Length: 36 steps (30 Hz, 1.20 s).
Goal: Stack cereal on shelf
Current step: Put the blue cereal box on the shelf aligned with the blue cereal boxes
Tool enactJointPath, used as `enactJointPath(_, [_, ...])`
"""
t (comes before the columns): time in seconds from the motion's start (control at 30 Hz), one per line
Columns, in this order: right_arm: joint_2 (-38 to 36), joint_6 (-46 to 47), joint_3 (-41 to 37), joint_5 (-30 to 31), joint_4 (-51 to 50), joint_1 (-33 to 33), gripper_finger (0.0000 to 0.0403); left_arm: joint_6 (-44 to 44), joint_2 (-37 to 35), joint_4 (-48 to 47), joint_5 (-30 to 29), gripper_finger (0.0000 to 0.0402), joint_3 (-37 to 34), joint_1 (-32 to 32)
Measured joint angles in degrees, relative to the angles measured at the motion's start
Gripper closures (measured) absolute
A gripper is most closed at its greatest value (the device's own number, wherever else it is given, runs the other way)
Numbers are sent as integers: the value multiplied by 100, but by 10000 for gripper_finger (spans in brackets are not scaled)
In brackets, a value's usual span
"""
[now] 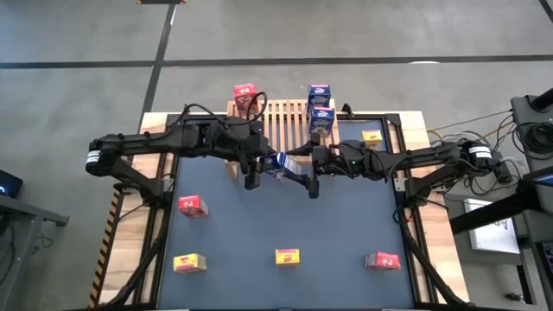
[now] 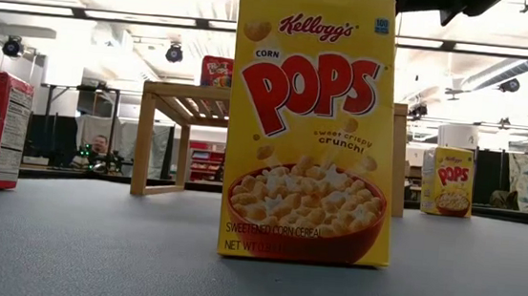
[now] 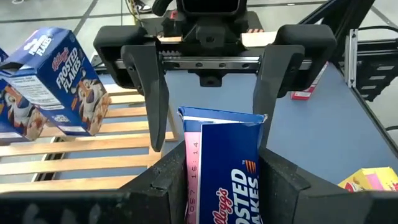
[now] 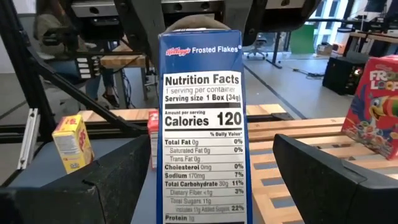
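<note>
From above, the blue Frosted Flakes cereal box (image 1: 278, 162) is mostly hidden between the two grippers, just in front of the light slatted wooden shelf (image 1: 285, 115). The left wrist view settles it: the left gripper (image 3: 216, 167) has its fingers pinching the box's narrow sides, long axis running out ahead towards the right gripper (image 3: 211, 93). That one's fingers stand spread either side of the box's far end, not touching. The right wrist view shows the nutrition panel facing it, upright. Two blue boxes (image 1: 320, 108) sit one behind the other on the shelf, a red box (image 1: 244, 95) beside them. Low view: a yellow Corn Pops box (image 2: 310, 123) stands front and centre on the dark table (image 1: 285, 225).
</note>
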Motion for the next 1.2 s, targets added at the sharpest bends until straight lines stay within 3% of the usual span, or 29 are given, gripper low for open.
enactJointPath(0.2, [0,0,0,2,-52,0,89,79,-2,39,3,272,0,-23])
enactJointPath(0.6, [-2,-17,0,-5,-114,0,230,90,-2,43,-7,272,0,-20])
enactJointPath(0.8, [-4,-17,0,-4,-123,0,263,5,-2,44,-3,267,0,-23])
enactJointPath(0.93, [-4,-31,0,-2,-124,0,262,2,-5,43,2,236,0,-27])
enactJointPath(1.2, [-21,-180,0,24,-133,-4,261,71,-196,-204,10,140,20,-31])
